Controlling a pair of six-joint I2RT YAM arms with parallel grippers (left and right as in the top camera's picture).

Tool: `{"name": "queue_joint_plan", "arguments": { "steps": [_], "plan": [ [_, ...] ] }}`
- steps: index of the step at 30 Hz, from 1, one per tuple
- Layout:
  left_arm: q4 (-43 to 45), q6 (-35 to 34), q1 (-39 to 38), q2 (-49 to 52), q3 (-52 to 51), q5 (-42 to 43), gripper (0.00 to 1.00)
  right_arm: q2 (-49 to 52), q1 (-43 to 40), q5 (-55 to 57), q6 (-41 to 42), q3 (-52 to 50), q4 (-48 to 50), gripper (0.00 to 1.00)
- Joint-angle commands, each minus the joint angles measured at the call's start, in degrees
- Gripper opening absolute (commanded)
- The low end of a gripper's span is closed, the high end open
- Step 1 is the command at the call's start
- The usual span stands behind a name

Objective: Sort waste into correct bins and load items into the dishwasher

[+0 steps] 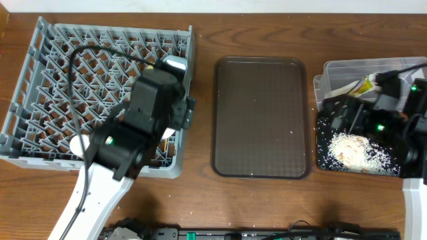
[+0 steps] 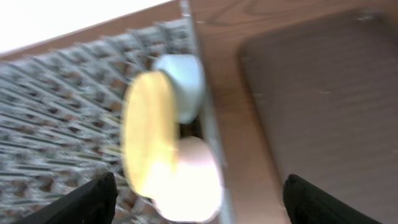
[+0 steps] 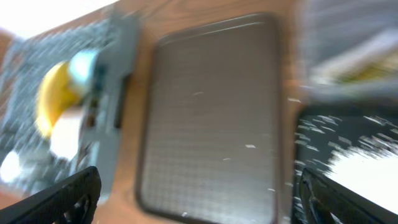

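Observation:
The grey dish rack (image 1: pixel 60 80) fills the left. By its right wall, the left wrist view shows the yellow plate (image 2: pixel 143 124) on edge, the light-blue bowl (image 2: pixel 183 84) behind it and the white bowl (image 2: pixel 193 180) in front. A white cup (image 1: pixel 78 145) sits at the rack's front. My left gripper (image 2: pixel 199 199) hovers open and empty above these dishes. My right gripper (image 3: pixel 199 193) is open and empty over the black tray (image 1: pixel 327 157), which holds rice crumbs (image 1: pixel 350 147). The green-and-yellow wrapper (image 1: pixel 365 85) lies in the clear tub (image 1: pixel 333 67).
A large dark-brown serving tray (image 1: pixel 260 117) lies between the rack and the bins, with a few crumbs on it; it also shows in the right wrist view (image 3: pixel 211 112). Stray crumbs dot the wooden table between the brown tray and the black tray.

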Motion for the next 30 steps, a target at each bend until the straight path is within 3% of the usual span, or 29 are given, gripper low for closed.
{"name": "queue_joint_plan", "arguments": {
  "steps": [1, 5, 7, 25, 28, 30],
  "plan": [
    [-2.03, -10.47, -0.81, -4.17, 0.63, 5.64, 0.87, -1.66, 4.76, -7.19, -7.45, 0.22, -0.11, 0.99],
    [-5.14, -15.80, -0.81, -7.91, 0.63, 6.01, 0.87, -2.43, 9.46, -4.96, -7.39, 0.22, 0.20, 0.99],
    [-6.23, -15.80, -0.81, -8.74, 0.63, 6.01, 0.94, -2.21, 10.95, -3.80, -7.39, 0.22, 0.17, 0.99],
    [-7.26, -15.80, -0.81, -9.18, 0.59, 6.01, 0.95, -1.77, 12.44, -1.77, -6.32, 0.17, -1.90, 0.99],
    [-7.26, -15.80, -0.81, -9.18, 0.59, 6.01, 0.95, -3.30, 12.79, 7.50, -10.32, -0.22, -0.76, 0.99],
    [-7.26, -15.80, -0.81, -9.18, 0.59, 6.01, 0.95, -6.16, 13.40, 9.22, -15.82, -3.32, 6.10, 0.99]
  ]
}}
